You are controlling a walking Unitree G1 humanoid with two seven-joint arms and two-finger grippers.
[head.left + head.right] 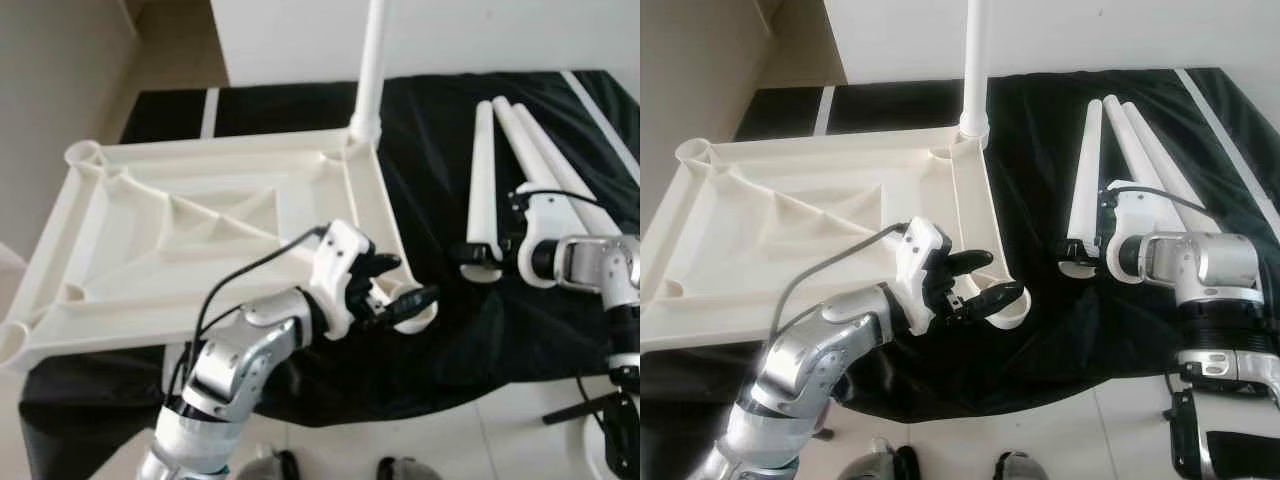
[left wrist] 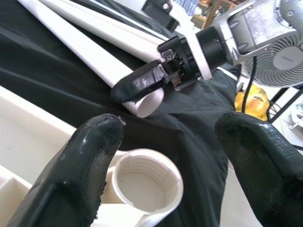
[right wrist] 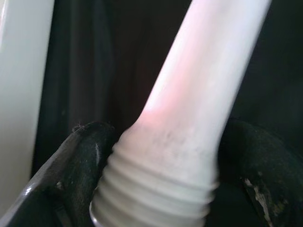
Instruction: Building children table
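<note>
Left eye view shows a black cloth [image 1: 460, 340] spread over a table on a pale tiled floor [image 1: 480, 440], with a white wall [image 1: 300, 30] at the far side. On the cloth, at the left, lies the white tabletop [image 1: 200, 240] upside down, its ribs facing up. One leg [image 1: 372, 60] already stands upright in the far right corner socket, and its top is cut off by the frame.

The left gripper [image 1: 405, 300] is at the near right corner, fingers apart, one on each side of the threaded socket [image 2: 147, 182]; I cannot tell if they touch it.

The right gripper [image 1: 480, 262] is open, its fingers on either side of the threaded near end of a loose leg [image 1: 482, 170], which lies on the cloth at the right beside two more legs [image 1: 545, 150]. A fan [image 2: 284, 52] stands behind, partly cut off.
</note>
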